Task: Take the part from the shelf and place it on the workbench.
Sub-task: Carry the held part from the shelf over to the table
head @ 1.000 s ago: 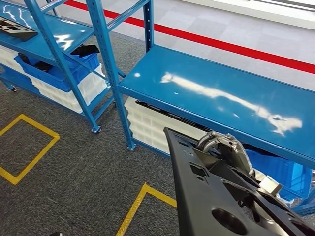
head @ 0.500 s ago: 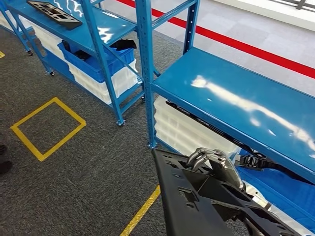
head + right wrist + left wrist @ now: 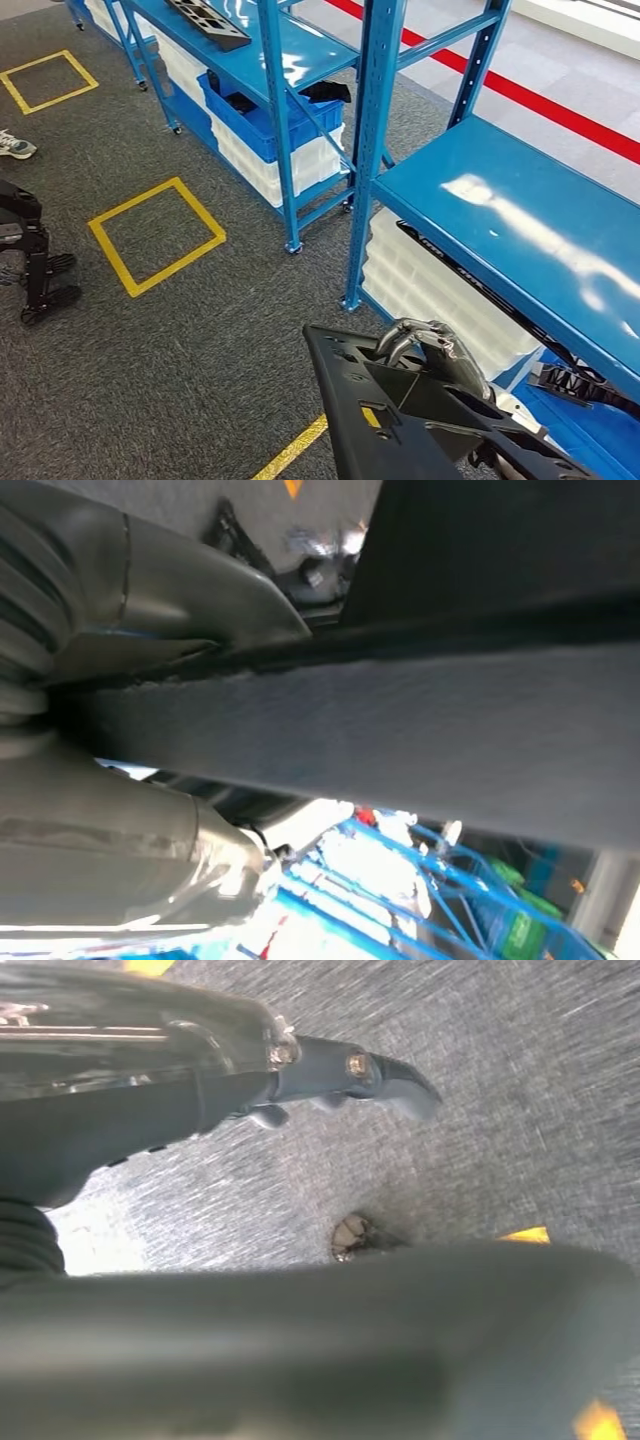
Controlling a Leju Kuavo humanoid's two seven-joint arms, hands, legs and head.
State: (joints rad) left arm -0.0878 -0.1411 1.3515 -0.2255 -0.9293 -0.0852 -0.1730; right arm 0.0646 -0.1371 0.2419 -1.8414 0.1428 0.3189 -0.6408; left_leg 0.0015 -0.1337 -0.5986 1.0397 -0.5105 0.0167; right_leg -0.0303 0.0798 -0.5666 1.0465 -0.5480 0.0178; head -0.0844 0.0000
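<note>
Whole view swung since a sec ago, so that's my head turning, not the stuff moving: blue shelf (image 3: 528, 215) slid right, yellow floor square (image 3: 157, 235) came in on the left, plus someone's shoe (image 3: 15, 146) at the edge. Black part (image 3: 407, 415) sits low in front of me, over the grey carpet, off the shelf, w/ my right hand (image 3: 434, 350) gripping it, fingers (image 3: 400, 335) curled over its top edge. In the right wrist view the part (image 3: 423, 730) runs straight across btwn my thumb and fingers, clamped. Left hand (image 3: 226, 1075) is open and empty over the carpet in its wrist view. Another black part (image 3: 207, 22) lies on the far shelf.
</note>
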